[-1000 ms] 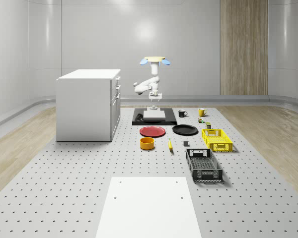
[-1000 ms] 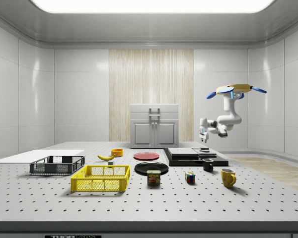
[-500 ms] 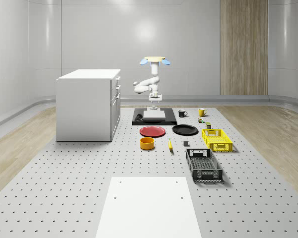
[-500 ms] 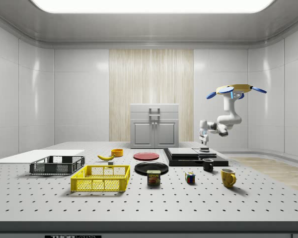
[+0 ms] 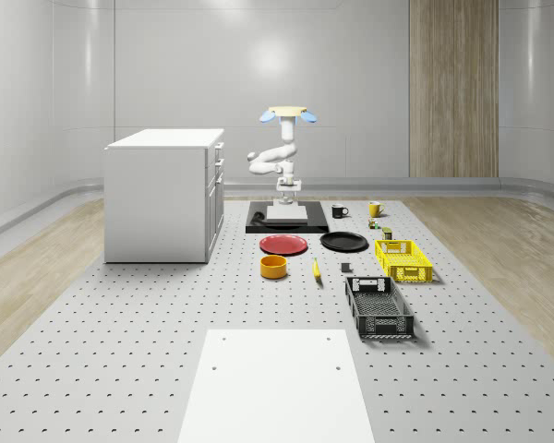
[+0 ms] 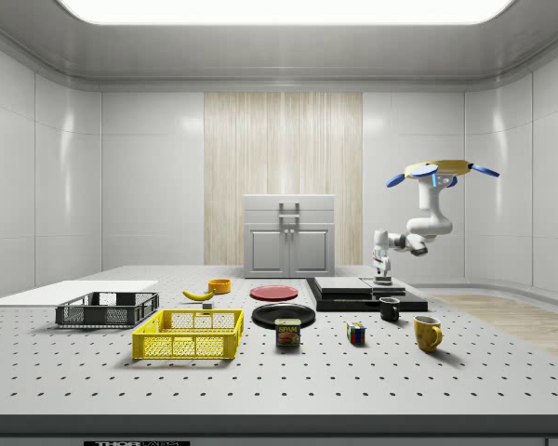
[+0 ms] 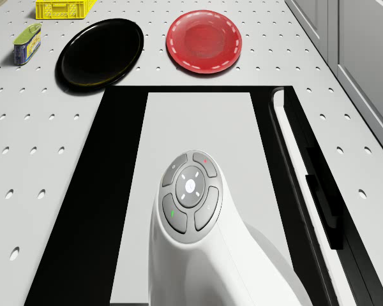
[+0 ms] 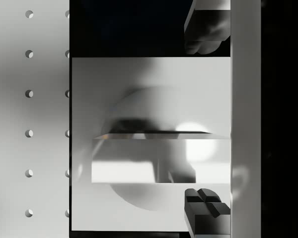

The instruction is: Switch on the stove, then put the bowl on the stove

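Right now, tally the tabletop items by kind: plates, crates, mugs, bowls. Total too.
Plates: 2, red plate, black plate
Crates: 2, yellow crate, black crate
Mugs: 2, black mug, yellow mug
Bowls: 1, orange bowl
Total: 7

"How is the room lit?"

"Brightly and evenly. In the side view a broad ceiling light panel (image 6: pixel 284 9) glows at 12 o'clock. The glossy back wall (image 5: pixel 268 65) carries a soft pale sheen."

"Any shadows or glare?"

"Shadows under things are faint and short. In the wrist view the stove (image 8: pixel 149 144) top mirrors a bright spot at 3 o'clock, with hazy grey reflections around it. Outlines elsewhere are crisp."
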